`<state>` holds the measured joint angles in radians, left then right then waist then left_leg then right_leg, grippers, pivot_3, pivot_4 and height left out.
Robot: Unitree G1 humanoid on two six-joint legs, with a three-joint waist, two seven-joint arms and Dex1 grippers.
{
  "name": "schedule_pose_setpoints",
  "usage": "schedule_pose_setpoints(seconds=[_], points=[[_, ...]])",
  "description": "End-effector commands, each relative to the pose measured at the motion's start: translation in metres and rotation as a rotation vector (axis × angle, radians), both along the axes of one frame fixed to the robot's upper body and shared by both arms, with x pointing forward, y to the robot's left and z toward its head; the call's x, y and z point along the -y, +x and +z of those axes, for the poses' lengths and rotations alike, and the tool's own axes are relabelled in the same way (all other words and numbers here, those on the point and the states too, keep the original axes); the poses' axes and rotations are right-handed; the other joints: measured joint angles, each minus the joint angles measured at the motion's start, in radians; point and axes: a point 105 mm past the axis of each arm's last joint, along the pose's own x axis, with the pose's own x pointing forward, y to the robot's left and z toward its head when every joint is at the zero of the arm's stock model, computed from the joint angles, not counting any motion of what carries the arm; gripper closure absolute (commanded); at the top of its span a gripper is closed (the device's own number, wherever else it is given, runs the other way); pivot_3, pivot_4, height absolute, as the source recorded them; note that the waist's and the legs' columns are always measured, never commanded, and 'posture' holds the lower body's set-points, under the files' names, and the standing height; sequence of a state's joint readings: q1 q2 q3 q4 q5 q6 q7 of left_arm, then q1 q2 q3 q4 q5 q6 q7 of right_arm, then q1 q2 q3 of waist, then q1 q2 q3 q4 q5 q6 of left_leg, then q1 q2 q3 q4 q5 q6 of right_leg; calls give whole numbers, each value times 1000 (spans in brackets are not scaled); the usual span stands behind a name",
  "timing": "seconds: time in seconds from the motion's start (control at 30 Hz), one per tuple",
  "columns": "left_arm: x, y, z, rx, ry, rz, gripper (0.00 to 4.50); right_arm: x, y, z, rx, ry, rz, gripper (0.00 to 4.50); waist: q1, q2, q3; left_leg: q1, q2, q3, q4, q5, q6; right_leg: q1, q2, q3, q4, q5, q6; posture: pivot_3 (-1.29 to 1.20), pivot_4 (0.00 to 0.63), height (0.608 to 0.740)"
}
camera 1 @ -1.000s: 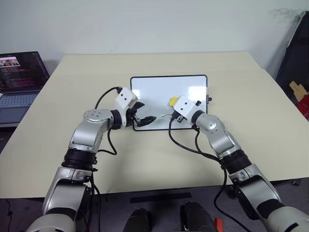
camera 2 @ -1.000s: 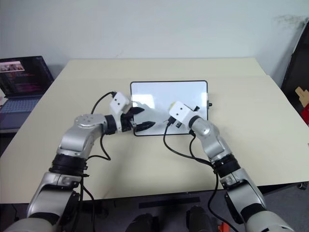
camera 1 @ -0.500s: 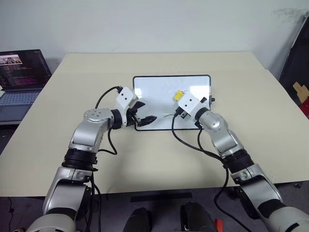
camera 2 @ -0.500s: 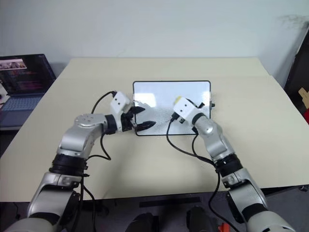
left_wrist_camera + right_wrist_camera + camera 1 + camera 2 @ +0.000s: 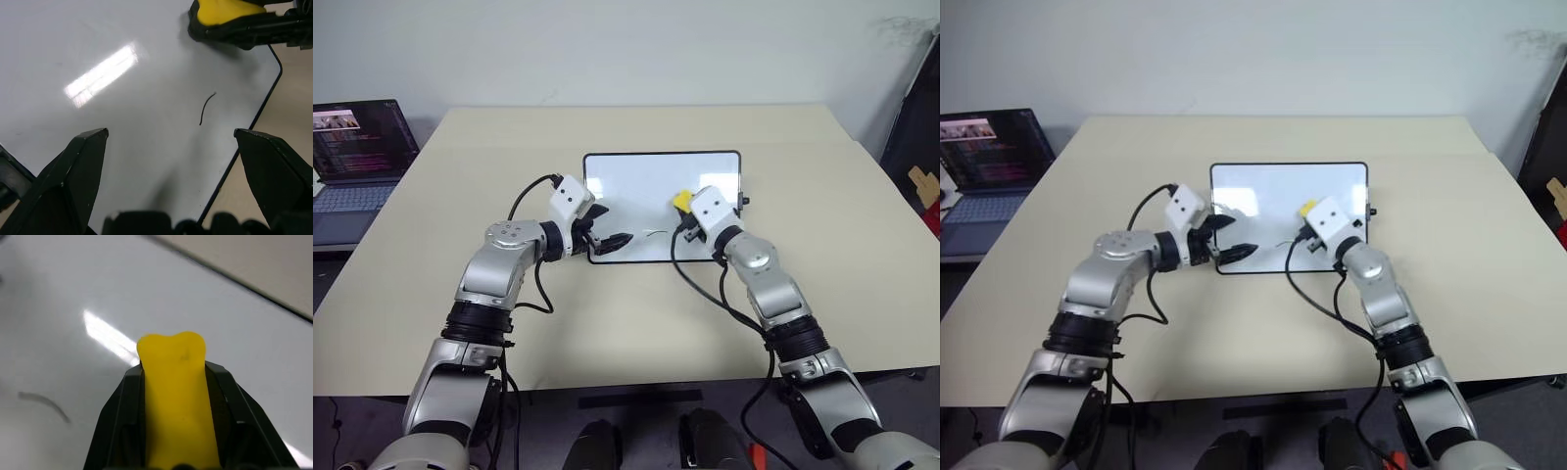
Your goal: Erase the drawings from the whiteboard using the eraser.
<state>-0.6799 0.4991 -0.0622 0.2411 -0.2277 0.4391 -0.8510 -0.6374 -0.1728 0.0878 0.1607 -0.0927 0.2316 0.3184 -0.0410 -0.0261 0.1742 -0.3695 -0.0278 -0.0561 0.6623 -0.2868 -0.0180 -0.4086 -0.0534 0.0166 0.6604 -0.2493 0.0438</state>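
A pale beige desk [image 5: 636, 313] stands against a plain white wall, with a laptop [image 5: 357, 147] open on a lower surface off its left edge. The whiteboard [image 5: 646, 176] lies flat near the middle of the desk, its glossy face throwing back the ceiling light. Almost all of it is clean; of the drawings [image 5: 207, 108] one thin curved black stroke remains, near the board's near edge, between the two arms. The right gripper [image 5: 683, 206] has its jaws clamped hard on the eraser [image 5: 176, 382], the yellow block squeezed between the two black fingers with its rounded end sticking out past them, held over the right half of the board, near the stroke but apart from it. The left gripper [image 5: 607, 240] hovers at the board's near left corner with its jaws spread wide and nothing between them, seemingly placed to steady the board. The eraser looks light and slightly soft, so the grip across its narrow sides should hold under rubbing. The board looks stiff, thin and slippery; it would likely skate on the desk under a sideways wipe unless its frame is pinned down.
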Motion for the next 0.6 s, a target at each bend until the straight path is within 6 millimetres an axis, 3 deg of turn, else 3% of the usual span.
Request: schedule_pose_setpoints(seconds=[0.03, 0.1, 0.2, 0.43, 0.6], points=[[-2, -6, 23, 102, -46, -20, 0, -2, -27, 34, 26, 253, 147, 3218, 0, 0, 0, -3, 0, 0, 0, 0, 0, -2, 0, 0, -1, 0, 0, 0, 150, 740], [-5, -11, 22, 114, -39, -26, 0, -8, -49, 34, -28, 316, 271, 3218, 1, 0, 0, -10, 1, -1, 0, -1, -2, -8, 0, -1, -3, 0, 0, 0, 150, 740], [-9, -23, 16, 119, -27, -55, 0, -4, -71, 26, -63, 268, 329, 3219, 4, 0, 0, -17, 1, -1, 0, -1, -4, -14, 0, 0, -3, 0, 0, 0, 150, 740], [-30, -51, -9, 57, 7, -43, 0, 19, -106, -16, -94, -20, 290, 3219, 11, 0, 0, -17, 1, -1, 0, -3, -1, -12, 0, -1, -8, 0, 0, 0, 150, 740], [-42, -64, -24, 13, 32, -38, 0, 29, -121, -50, -176, -68, 241, 3219, 11, 0, 0, -15, 1, 0, 0, -3, 0, -11, 0, -2, -8, 0, 1, 0, 150, 740]])
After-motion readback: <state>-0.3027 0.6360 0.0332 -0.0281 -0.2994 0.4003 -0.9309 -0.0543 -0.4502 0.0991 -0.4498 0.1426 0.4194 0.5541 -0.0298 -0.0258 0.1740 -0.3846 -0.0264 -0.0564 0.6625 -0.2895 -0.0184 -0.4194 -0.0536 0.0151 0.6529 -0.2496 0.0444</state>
